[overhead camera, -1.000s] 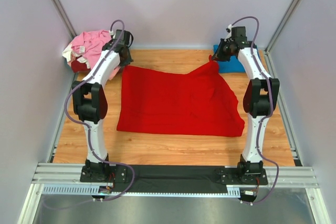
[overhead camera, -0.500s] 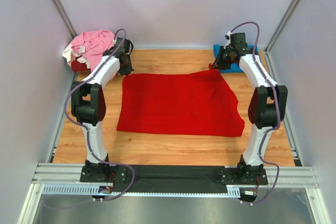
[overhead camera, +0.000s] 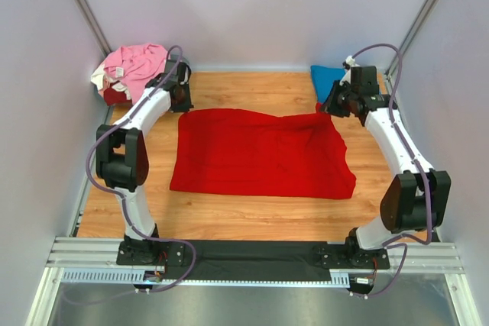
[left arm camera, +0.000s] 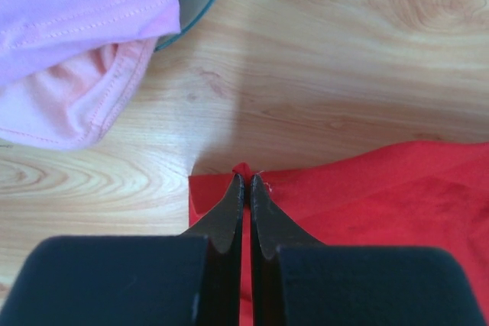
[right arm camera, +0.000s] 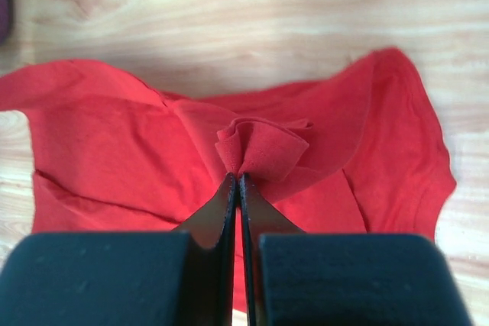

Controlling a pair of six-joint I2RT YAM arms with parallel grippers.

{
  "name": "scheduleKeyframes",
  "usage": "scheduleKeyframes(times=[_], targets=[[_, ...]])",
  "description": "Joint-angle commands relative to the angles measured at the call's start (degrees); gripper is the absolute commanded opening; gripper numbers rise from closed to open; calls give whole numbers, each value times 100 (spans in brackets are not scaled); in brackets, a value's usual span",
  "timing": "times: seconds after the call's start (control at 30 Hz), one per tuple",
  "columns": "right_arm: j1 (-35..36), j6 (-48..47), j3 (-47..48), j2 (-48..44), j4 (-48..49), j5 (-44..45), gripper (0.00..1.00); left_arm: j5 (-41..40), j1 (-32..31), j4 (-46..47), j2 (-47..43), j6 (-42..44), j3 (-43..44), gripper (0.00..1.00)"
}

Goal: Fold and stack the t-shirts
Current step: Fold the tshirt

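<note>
The bright red t-shirt (overhead camera: 260, 154) lies spread on the wooden table, its far edge stretched between both grippers. My left gripper (overhead camera: 183, 104) is shut on its far left corner; the left wrist view shows the red cloth (left arm camera: 367, 188) pinched at the tips (left arm camera: 245, 181). My right gripper (overhead camera: 330, 106) is shut on the far right corner; the right wrist view shows a bunched fold of red cloth (right arm camera: 263, 146) held at the tips (right arm camera: 238, 179). A pile of pink and cream shirts (overhead camera: 130, 66) sits at the far left. A blue shirt (overhead camera: 327, 78) lies at the far right.
The pink pile overhangs a round dish rim (left arm camera: 202, 1) in the left wrist view. Grey walls enclose the table on three sides. Bare wood (overhead camera: 260, 215) lies between the red shirt and the arm bases.
My right gripper has moved right and nearer with the red corner, pulling the far edge straighter and lower. My left gripper has shifted slightly, still holding its corner.
</note>
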Motion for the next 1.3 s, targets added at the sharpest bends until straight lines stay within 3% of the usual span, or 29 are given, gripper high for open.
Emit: scheduleKeyframes(times=[0.0, 0.47, 0.83, 1.0, 1.03, 1.07, 1.13, 1.2, 1.23, 1.27], targets=[[-1, -127, -443, -347, 248, 189, 0, 219, 26, 266, -404, 200, -172, 0], [-19, -13, -1252, -1130, 204, 997, 0, 25, 26, 240, -852, 384, -770, 0], [-10, 320, -2035, -1516, 327, 954, 0, 87, 26, 283, -958, 297, -1138, 0], [-10, 812, -2771, -1894, 310, 1691, 1, -88, 26, 178, -1160, 34, -1507, 0], [-10, 1013, -2922, -1973, 310, 1814, 0, -132, 26, 213, -1273, -19, -1726, 2], [-10, 1146, -3036, -2026, 301, 1972, 1, -176, 26, 265, -1335, -63, -1832, 14], [-10, 1400, -3378, -2158, 336, 1973, 14, -325, 26, 310, -1449, -213, -2113, 30], [-19, 1568, -3573, -2211, 380, 2096, 25, -518, 26, 310, -1494, -379, -2237, 33], [-45, 1638, -3678, -2211, 380, 2175, 55, -615, 26, 301, -1546, -450, -2342, 37], [-97, 1744, -3696, -2202, 372, 2341, 69, -686, 26, 301, -1573, -477, -2387, 48]])
